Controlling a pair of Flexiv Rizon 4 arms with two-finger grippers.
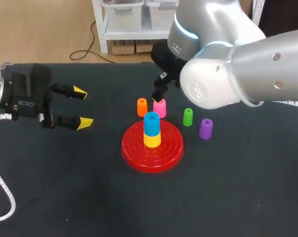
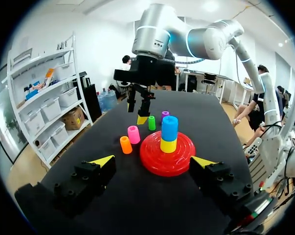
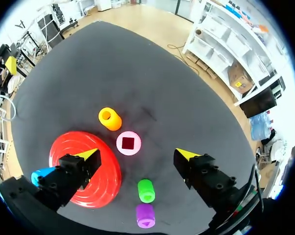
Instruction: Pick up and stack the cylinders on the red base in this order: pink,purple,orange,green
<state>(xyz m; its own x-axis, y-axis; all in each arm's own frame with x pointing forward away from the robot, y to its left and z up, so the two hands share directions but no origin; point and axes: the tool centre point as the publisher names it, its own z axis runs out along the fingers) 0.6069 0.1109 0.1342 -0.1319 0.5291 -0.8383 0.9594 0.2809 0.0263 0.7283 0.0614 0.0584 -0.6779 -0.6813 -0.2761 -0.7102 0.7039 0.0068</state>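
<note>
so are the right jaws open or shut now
Open. In the right wrist view the right jaws stand wide apart, and the pink cylinder sits upright ahead of them, untouched.

The red base [image 1: 152, 148] is glossy moulded plastic, ridged in rings. The pink cylinder [image 1: 159, 107], orange cylinder [image 1: 142, 106], green cylinder [image 1: 188, 117] and purple cylinder [image 1: 205, 128] look like smooth plastic, faintly shiny. The table [image 1: 64, 197] wears a matt black cloth-like surface. The right arm [image 1: 247, 64] has a smooth, glossy silver shell.
</note>
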